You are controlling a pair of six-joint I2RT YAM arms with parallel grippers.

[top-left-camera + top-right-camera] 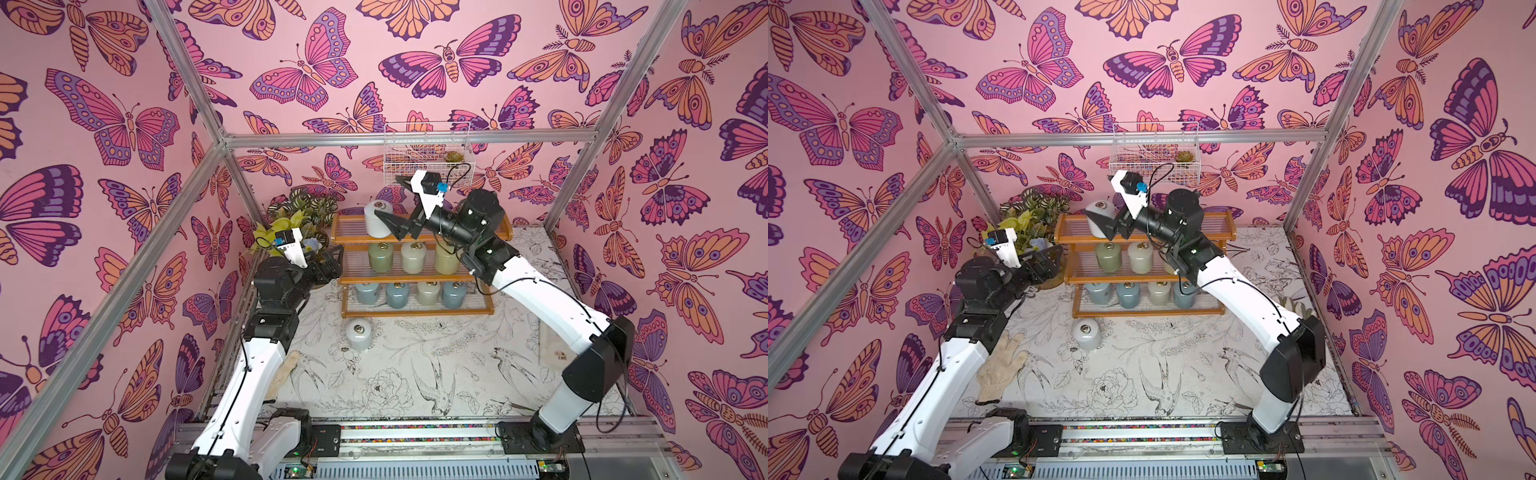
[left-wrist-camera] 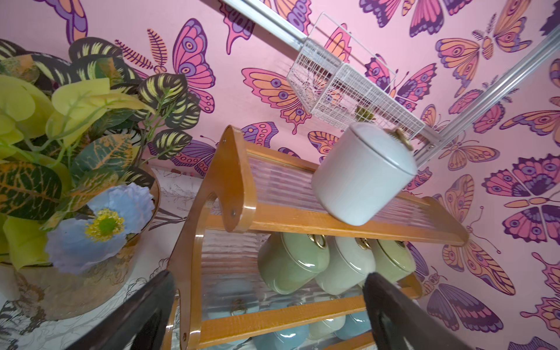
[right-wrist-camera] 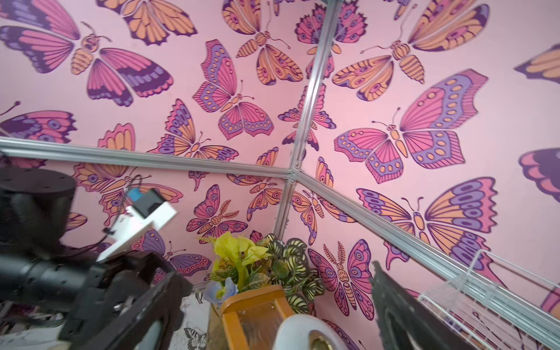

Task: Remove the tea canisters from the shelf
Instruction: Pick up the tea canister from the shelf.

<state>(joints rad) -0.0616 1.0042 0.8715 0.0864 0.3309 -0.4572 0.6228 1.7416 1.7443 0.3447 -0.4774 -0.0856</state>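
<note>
The shelf [image 1: 415,312] stands at the back of the table. Its top tier holds one white tea canister [image 1: 376,220], which the left wrist view shows as tilted [image 2: 360,178]. My right gripper [image 1: 387,195] is open and is approaching this canister [image 3: 300,330], not yet around it. Three green and cream canisters [image 1: 412,257] sit on the middle tier and several blue-grey and cream ones [image 1: 397,294] on the bottom tier. Another white canister [image 1: 358,333] stands on the table before the shelf. My left gripper [image 1: 336,261] is open and empty at the shelf's left end [image 2: 269,274].
A vase of flowers and leaves [image 1: 291,224] stands left of the shelf, close to my left gripper. A white wire basket [image 1: 426,153] hangs on the back wall above the right gripper. A cloth glove [image 1: 998,368] lies near the left arm.
</note>
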